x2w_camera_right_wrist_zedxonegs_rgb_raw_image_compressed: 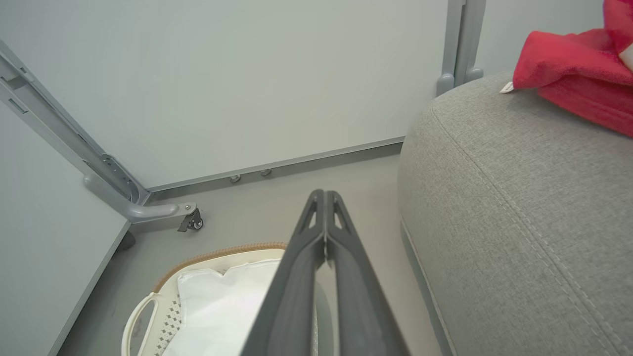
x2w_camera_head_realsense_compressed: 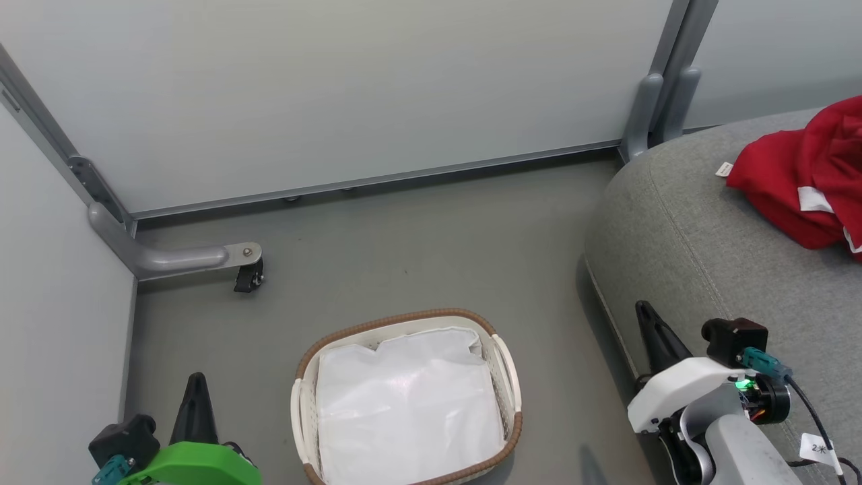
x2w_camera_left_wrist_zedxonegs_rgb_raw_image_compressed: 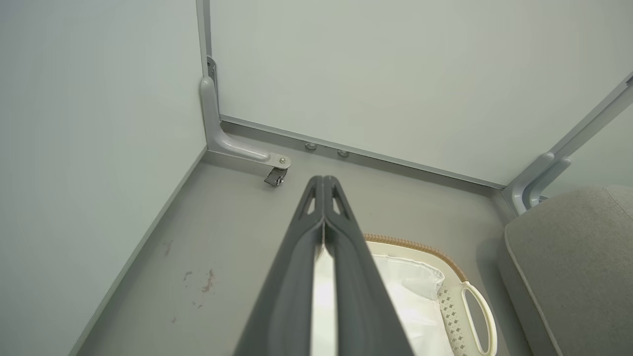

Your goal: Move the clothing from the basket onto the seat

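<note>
Clothing (x2w_camera_head_realsense_compressed: 801, 175), bright red with white trim, lies heaped on the grey seat (x2w_camera_head_realsense_compressed: 707, 236), well to the right of the basket (x2w_camera_head_realsense_compressed: 404, 318), which stands on the floor with its white liner (x2w_camera_head_realsense_compressed: 411, 404) showing (a small white tag (x2w_camera_head_realsense_compressed: 724, 168) sits just beside the heap). We hold our left gripper (x2w_camera_head_realsense_compressed: 196, 387) to the basket's left and our right gripper (x2w_camera_head_realsense_compressed: 643, 313) to its right, each with fingers pressed together on nothing.

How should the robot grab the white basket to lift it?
Probably by a side handle: it is an open loop standing off the wall of the basket, so a finger can slip through. The right gripper, shut now, would open and come down from above on that side.
</note>
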### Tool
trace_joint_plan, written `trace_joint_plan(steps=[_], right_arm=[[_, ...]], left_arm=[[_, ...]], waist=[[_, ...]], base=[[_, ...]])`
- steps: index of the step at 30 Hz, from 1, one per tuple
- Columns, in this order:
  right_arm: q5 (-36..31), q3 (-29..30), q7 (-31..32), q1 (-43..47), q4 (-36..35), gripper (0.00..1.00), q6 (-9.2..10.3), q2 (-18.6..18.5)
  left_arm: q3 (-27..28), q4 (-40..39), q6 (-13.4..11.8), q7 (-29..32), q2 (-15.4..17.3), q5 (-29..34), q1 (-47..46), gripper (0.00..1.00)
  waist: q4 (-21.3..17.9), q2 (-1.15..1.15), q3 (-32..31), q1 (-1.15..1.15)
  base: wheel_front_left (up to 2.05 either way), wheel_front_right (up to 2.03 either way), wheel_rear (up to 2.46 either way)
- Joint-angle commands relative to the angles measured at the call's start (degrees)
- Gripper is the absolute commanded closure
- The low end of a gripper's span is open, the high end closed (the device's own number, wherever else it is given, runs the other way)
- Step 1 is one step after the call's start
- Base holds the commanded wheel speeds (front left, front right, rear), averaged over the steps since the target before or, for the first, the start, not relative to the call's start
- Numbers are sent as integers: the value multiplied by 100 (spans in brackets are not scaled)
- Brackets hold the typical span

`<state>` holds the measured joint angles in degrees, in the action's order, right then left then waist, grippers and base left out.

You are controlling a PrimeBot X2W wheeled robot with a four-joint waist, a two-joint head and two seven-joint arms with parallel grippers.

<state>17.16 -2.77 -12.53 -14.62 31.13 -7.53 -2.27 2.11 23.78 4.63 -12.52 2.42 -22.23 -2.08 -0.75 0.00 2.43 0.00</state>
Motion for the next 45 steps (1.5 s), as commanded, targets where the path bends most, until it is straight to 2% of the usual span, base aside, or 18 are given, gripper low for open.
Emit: trace_joint_plan(steps=[1,18,45], right_arm=[[280,48,60,-29,-161,100,1,-22],[1931,226,456,186,-548,100,2,-34],[4040,498,1007,436,-1002,100,3,-51]], left_arm=[[41,-138,38,55,21,-261,-98,100],[113,-357,96,454,29,-1795,-167,100],[244,-602,173,1006,43,-3768,-289,100]], waist=[[1,0,-3,0],[12,0,-35,0],[30,0,-88,0]], base=[[0,0,0],[0,0,0],[0,0,0]])
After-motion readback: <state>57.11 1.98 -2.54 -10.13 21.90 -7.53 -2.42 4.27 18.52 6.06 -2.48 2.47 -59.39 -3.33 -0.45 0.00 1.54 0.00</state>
